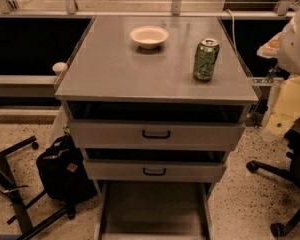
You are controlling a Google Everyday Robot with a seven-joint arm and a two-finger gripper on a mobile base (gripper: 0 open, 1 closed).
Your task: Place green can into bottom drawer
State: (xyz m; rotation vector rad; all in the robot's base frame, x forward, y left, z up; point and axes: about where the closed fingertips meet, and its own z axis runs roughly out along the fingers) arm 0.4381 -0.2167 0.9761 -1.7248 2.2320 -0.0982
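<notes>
On surface (120, 69): green can (206, 59), upright, untouched. Right of it: right gripper, open, empty. Below it: bottom drawer (155, 209), open. Step judged: approach; next, side grasp.

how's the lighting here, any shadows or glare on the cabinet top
Camera view: warm, dim light; soft shadows hug the bowl and green can; no glare on the cabinet top; the open bottom drawer sits in shade; the arm at the right edge glares pale; gripper in view.
</notes>
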